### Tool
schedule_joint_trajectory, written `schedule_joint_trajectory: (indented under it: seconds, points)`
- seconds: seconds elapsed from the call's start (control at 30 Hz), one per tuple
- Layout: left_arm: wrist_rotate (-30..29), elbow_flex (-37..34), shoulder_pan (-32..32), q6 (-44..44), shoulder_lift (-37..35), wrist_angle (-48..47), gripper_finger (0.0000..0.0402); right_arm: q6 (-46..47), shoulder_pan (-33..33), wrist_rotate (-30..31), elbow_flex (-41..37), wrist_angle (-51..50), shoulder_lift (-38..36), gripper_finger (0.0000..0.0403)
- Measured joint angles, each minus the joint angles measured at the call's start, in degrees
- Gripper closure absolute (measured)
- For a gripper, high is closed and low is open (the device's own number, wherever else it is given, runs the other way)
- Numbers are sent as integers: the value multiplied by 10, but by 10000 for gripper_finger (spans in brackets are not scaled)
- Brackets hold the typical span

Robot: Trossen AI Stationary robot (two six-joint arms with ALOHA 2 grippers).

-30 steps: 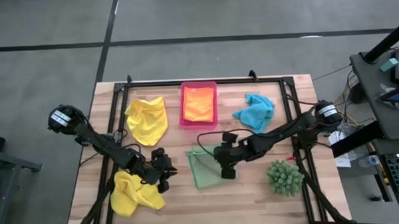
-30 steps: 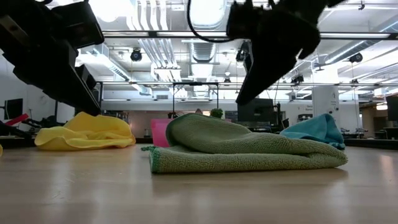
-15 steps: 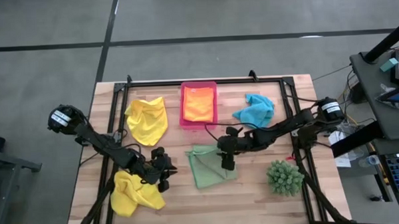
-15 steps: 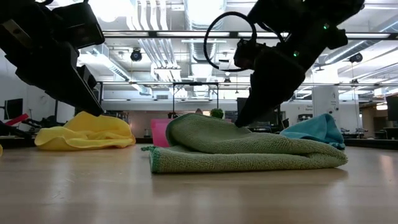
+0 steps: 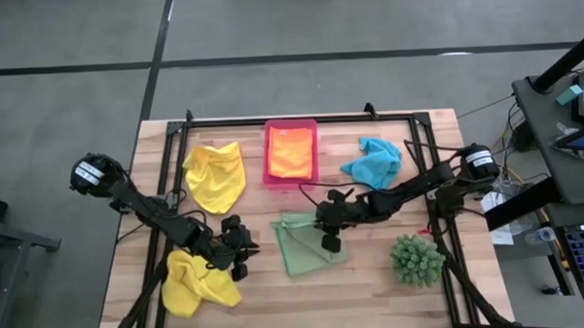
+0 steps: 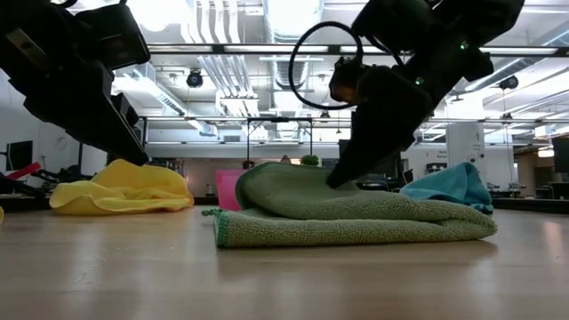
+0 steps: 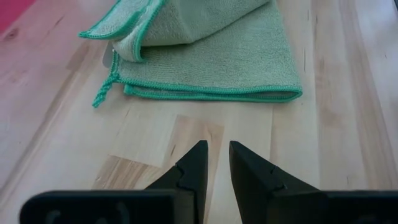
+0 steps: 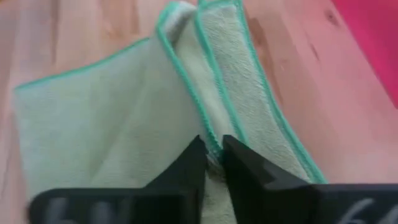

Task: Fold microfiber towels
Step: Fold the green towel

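A light green towel (image 5: 305,246) lies loosely folded on the wood at the table's middle, its upper layer humped (image 6: 293,182). My right gripper (image 5: 327,245) is down on its right part, shut on a hemmed edge. My left gripper (image 5: 242,258) hovers slightly open over bare wood to the left of this towel, with nothing between its fingers (image 7: 217,149). One yellow towel (image 5: 194,284) lies crumpled at the near left. Another yellow towel (image 5: 216,174) lies at the far left. A turquoise towel (image 5: 373,163) lies at the far right. An orange towel (image 5: 292,152) lies in the pink tray (image 5: 268,155). My right gripper pinches a green-hemmed edge (image 8: 208,135) of the light green towel's upper layer between its two fingers (image 8: 194,163). It comes slanting down from the table's right side. One layer or several, I cannot tell. The towel lies slack on the table, nothing lifted.
A spiky green plant (image 5: 416,259) stands at the near right, close to my right arm. A black frame (image 5: 300,120) runs along the table's far and side edges. Bare wood lies between the green towel and the near edge.
My right gripper has come down from above the light green towel onto its upper fold and shifted slightly toward the table's left. The towel lies as before. My left arm has kept still.
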Motion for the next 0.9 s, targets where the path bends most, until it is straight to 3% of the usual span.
schedule_joint_trajectory:
  seconds: [0.1,0.9]
  points:
    - [0,0,0,0,0,0,350,1,8,-7,3,9,-3,389]
    - [-7,3,0,10,0,0,350,37,76,-9,57,37,2,390]
